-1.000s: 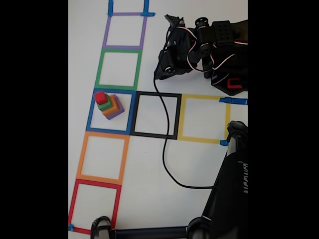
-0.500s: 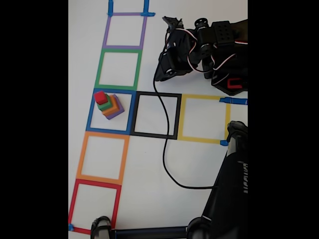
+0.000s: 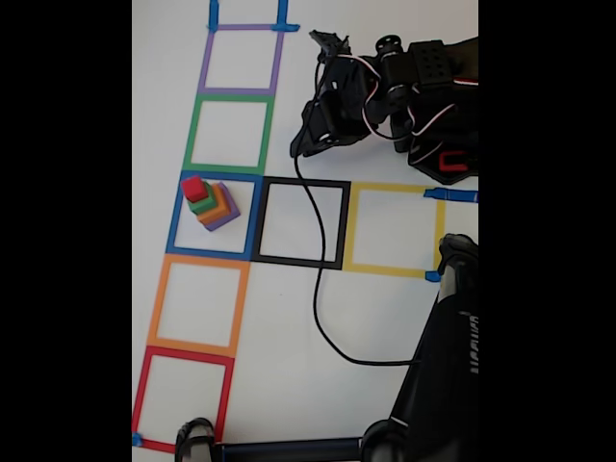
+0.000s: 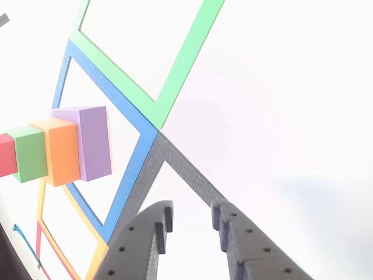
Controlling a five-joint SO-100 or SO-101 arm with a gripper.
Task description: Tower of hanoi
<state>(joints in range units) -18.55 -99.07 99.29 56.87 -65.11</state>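
Note:
The tower of hanoi (image 3: 210,204) stands stacked inside the blue tape square (image 3: 252,217) in the fixed view: purple cube (image 3: 225,216) at the bottom, then orange (image 3: 216,205), green (image 3: 202,201) and red (image 3: 194,188) on top. The other view shows the stack sideways at the left edge: purple (image 4: 88,143), orange (image 4: 58,150), green (image 4: 29,153), red (image 4: 7,154). My gripper (image 3: 301,144) hangs to the upper right of the tower, well apart from it. In the other view the gripper (image 4: 192,209) is open, its grey fingers (image 4: 145,239) holding nothing.
Tape squares run in a column: purple (image 3: 275,60), green (image 3: 266,135), blue, orange (image 3: 237,303), red (image 3: 227,397). A black square (image 3: 343,223) and a yellow one (image 3: 439,231) lie to the right. A black cable (image 3: 316,289) crosses the table. A dark stand (image 3: 443,366) fills the lower right.
The arm's head has shifted slightly to the left. The tower has not moved.

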